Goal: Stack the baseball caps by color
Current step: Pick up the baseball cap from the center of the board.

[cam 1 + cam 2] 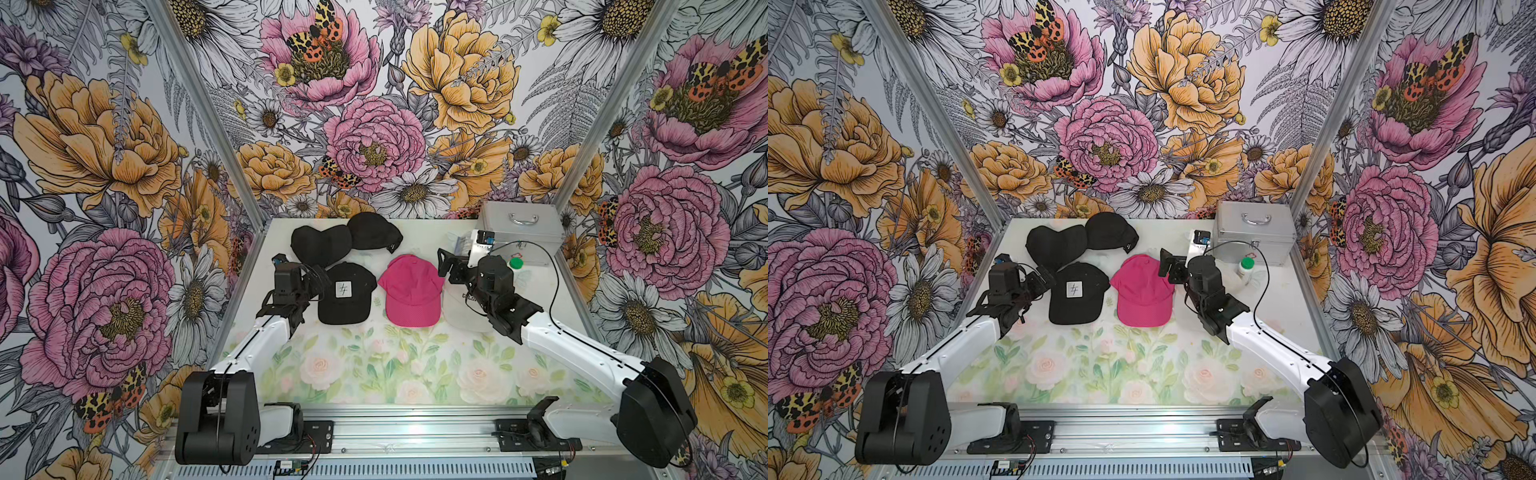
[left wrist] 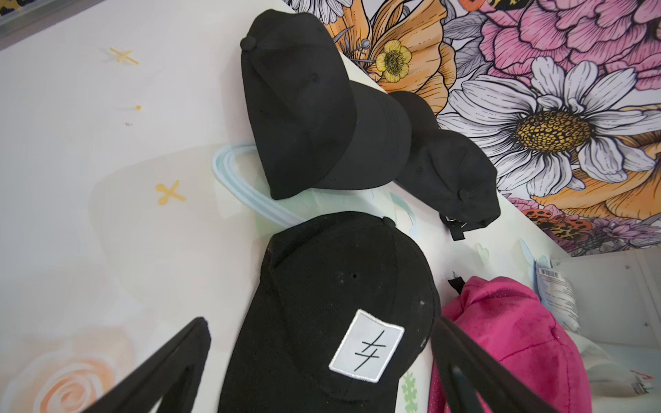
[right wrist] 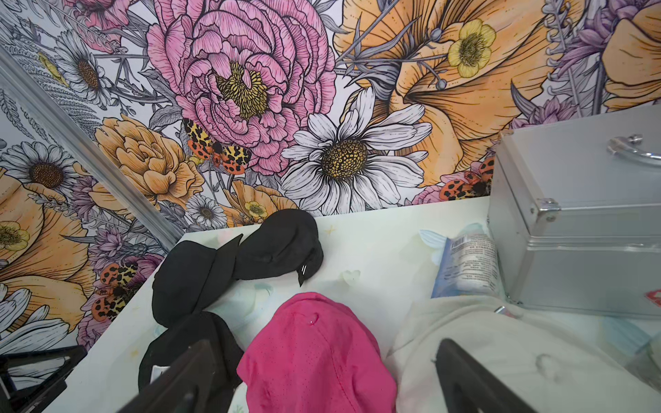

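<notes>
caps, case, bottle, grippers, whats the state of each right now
patched black cap, crown up, unstacked
middle black cap, crown up, brim overlapping the rear cap
rear black cap, crown up, partly under that brim
pink cap, crown up, unstacked
cream cap, partly hidden under the right arm
silver case, shut, handle flat
bottle, upright, green lid on
left gripper, open, empty
right gripper, open, empty
</notes>
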Controlling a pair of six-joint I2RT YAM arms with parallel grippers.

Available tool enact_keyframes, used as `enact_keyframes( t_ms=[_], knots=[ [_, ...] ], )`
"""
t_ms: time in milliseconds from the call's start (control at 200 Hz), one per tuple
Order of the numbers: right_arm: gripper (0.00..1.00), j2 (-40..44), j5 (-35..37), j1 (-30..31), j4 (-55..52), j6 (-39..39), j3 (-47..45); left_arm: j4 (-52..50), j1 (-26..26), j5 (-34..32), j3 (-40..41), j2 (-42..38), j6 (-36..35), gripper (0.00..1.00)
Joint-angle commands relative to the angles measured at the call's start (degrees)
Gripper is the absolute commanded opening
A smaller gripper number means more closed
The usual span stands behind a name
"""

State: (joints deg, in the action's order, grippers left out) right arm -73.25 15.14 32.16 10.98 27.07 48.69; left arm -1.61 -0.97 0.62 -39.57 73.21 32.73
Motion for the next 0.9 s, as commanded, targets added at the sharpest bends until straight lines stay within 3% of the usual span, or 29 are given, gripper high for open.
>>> enact_keyframes(
  t_ms=[0,225,410,655,765,895],
  knots=[
    [0.99,0.2,0.2,0.01,2.41,-1.01,2.68,6.88,3.24,5.28,0.73,2.24,2.35,0.99],
    [0.99,0.9,2.73,-0.08,2.28,-0.87,2.21,12.01,10.29,8.74,0.62,7.47,4.04,0.99],
    [0.99,1.52,3.1,-0.08,4.15,1.17,-1.65,18.44,16.7,16.08,-1.27,12.89,6.2,0.99],
    [0.99,3.22,2.96,-0.08,3.85,1.92,-3.67,24.07,17.43,24.72,-5.64,21.36,9.3,0.98],
    [0.99,3.07,3.16,-0.17,1.3,0.63,-2.04,25.56,17.35,24.24,-6.97,25.1,10.52,0.98],
    [0.99,2.27,3.13,-0.17,0.79,1.33,-1.0,37.63,18.23,27.64,-7.31,32.55,17.31,0.99]
  ],
)
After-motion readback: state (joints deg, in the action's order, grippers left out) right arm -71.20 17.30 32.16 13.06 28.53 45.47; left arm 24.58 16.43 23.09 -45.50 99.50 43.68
